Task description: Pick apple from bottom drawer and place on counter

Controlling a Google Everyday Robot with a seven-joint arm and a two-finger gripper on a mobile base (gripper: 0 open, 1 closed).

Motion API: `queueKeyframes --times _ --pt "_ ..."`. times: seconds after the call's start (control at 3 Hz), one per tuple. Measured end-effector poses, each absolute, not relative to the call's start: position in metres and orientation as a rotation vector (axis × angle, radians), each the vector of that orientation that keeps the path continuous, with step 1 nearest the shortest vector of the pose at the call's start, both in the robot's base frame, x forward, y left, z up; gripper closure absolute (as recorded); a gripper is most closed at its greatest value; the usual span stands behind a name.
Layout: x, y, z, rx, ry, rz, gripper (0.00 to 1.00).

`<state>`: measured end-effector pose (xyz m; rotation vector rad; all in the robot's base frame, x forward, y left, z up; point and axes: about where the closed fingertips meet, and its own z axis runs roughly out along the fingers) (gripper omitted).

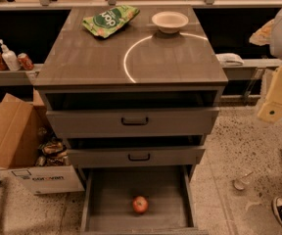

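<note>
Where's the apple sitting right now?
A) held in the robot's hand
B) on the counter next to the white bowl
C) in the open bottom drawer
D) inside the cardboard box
C: the apple lies on the floor of the pulled-out bottom drawer, while the hand hangs at the right edge of the view, higher up and well apart from it.

Apple [140,204] in bottom drawer [112,199], gripper [276,102] right of counter [87,58].

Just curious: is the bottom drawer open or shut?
Open: the bottom drawer is pulled out, showing its floor and the apple lying on it. The gripper hangs off to the right, above it.
</note>
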<state>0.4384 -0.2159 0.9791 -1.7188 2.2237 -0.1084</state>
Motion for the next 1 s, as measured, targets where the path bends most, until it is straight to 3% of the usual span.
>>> queueKeyframes --times 0.67,1.0 --pt "0.438 -0.207 0.944 -1.725 2.174 -0.013 0.0" --pt "0.429 -0.187 0.876 -1.729 2.072 0.182 0.0"
